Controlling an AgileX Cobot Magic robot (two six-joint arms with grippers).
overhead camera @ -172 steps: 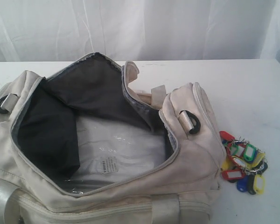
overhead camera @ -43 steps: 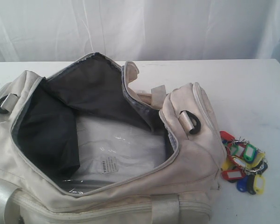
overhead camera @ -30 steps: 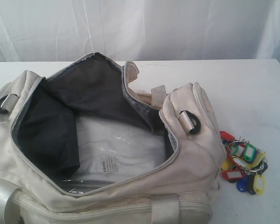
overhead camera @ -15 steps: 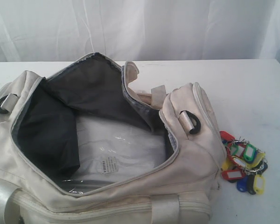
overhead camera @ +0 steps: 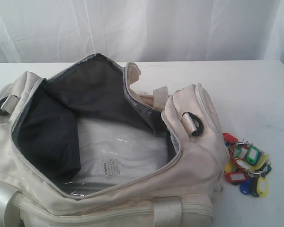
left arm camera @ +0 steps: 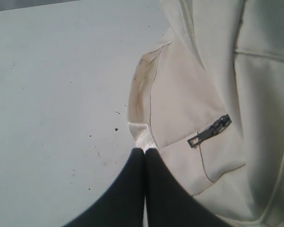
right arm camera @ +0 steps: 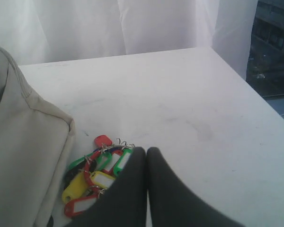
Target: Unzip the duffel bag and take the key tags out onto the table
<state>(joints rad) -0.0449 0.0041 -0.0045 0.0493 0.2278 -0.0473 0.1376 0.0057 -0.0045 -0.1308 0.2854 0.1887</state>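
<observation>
1. Starting at the left, we log the left hand [left arm camera: 145, 150]. Its two dark fingers [left arm camera: 125, 189] are pressed flat together, fully closed.
2. The fingertips of that hand sit right at a glossy cream strip [left arm camera: 141, 135] at the edge of the duffel bag [left arm camera: 260, 94]. We cannot tell whether they touch it.
3. Near that strip, a grey zipper pull [left arm camera: 209, 132] lies against one of the bag's outer pockets.
4. In the exterior view the duffel bag covers the left and middle of the white tabletop [overhead camera: 246, 85]. Its main zip is undone and its mouth gapes wide.
5. Inside we see dark grey lining [overhead camera: 85, 90]. A clear plastic sheet [overhead camera: 132, 144] with a small printed label [overhead camera: 107, 168] lies on the bottom.
6. A cream strap loop with a black end [overhead camera: 195, 125] sticks out of the bag's right end.
7. The key tags [overhead camera: 246, 165] lie in a bunch on the tabletop, outside the bag and just beside its right end. They are red, green, yellow and blue, on metal rings.
8. The right hand [right arm camera: 146, 150] has its fingers shut tight against each other. In its wrist view it overlaps the edge of the bunch, but it does not touch it.
9. A white curtain [overhead camera: 142, 28] hangs behind the tabletop.
</observation>
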